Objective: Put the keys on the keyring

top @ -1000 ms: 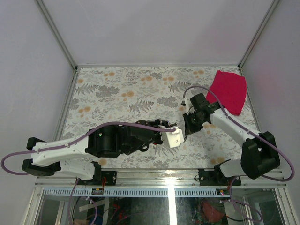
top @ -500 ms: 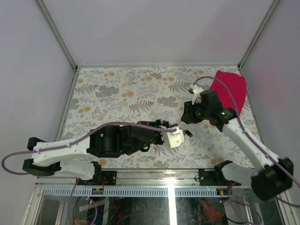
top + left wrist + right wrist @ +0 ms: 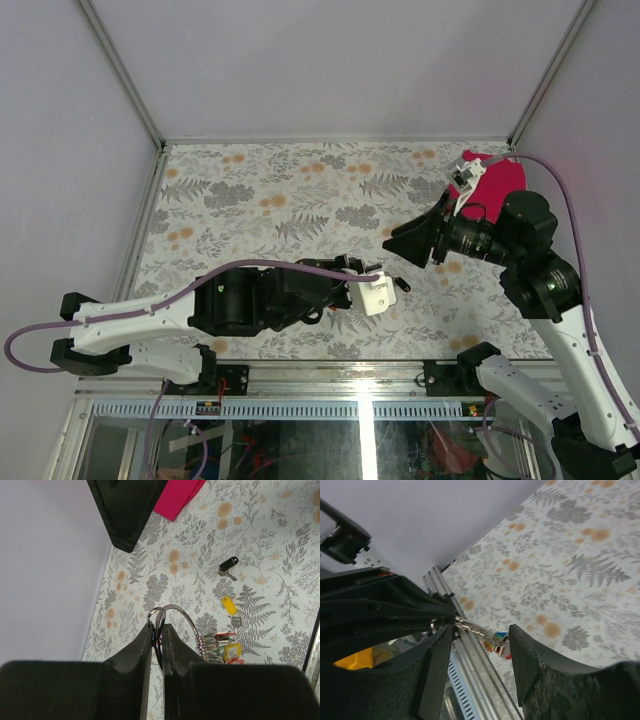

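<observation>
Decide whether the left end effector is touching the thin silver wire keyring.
Touching. The left wrist view shows the left end effector shut on the thin silver wire keyring, its loop clamped with no gap.

The keyring [image 3: 175,607] sat between the fingers of the left gripper [image 3: 159,630], above the table [image 3: 280,545]. A bunch of keys [image 3: 222,647] hung on it. Beyond the keyring, two loose keys lay on the table, the nearer key [image 3: 229,606] just past the bunch and the farther key [image 3: 228,564] behind that. The cloth [image 3: 177,497] lay farthest behind the keyring. The right gripper [image 3: 395,241] stood behind and right of the keyring, apart from it.
</observation>
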Motion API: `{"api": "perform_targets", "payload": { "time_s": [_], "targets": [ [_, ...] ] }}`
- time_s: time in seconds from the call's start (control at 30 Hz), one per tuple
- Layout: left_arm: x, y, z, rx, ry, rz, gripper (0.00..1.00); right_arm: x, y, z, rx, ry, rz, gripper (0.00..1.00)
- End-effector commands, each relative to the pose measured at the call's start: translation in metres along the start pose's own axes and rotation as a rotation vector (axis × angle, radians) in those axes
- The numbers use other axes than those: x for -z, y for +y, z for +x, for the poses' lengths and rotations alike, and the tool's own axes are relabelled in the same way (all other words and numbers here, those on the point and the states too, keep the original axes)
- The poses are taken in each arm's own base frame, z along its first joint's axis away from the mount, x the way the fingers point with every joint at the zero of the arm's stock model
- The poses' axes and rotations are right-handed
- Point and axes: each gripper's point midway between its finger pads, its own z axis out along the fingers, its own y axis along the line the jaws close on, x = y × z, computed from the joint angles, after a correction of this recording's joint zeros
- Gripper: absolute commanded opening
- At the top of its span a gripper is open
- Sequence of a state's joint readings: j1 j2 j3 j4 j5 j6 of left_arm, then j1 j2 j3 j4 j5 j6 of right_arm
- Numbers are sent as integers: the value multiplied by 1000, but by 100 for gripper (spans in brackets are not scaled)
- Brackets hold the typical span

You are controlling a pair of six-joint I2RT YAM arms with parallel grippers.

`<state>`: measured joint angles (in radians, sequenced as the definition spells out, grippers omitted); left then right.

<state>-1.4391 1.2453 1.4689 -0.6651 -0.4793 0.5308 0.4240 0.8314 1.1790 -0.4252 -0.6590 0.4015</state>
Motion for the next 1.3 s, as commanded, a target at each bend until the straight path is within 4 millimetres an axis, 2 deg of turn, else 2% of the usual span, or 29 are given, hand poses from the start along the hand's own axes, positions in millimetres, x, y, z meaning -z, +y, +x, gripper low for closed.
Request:
{"api": "perform_targets", "payload": {
  "time_s": [0.0, 0.33, 0.63, 1.07, 1.17, 1.27],
  "targets": [
    [0, 17, -24, 57, -77, -61, 0, 4, 39, 1, -65, 68, -193, 55],
    [-6, 15, -27, 46, -71, -55, 0, -2, 47, 11, -95, 92, -223, 52],
    [-7, 15, -29, 42, -71, -52, 0, -15, 42, 27, -93, 137, -196, 42],
    [-8, 15, -29, 41, -67, -52, 0, -23, 46, 33, -96, 160, -225, 32],
    [-8, 14, -30, 39, -67, -51, 0, -24, 46, 35, -94, 163, -223, 20],
    [-8, 15, -30, 40, -68, -55, 0, -24, 45, 33, -91, 155, -211, 5]
  ]
}}
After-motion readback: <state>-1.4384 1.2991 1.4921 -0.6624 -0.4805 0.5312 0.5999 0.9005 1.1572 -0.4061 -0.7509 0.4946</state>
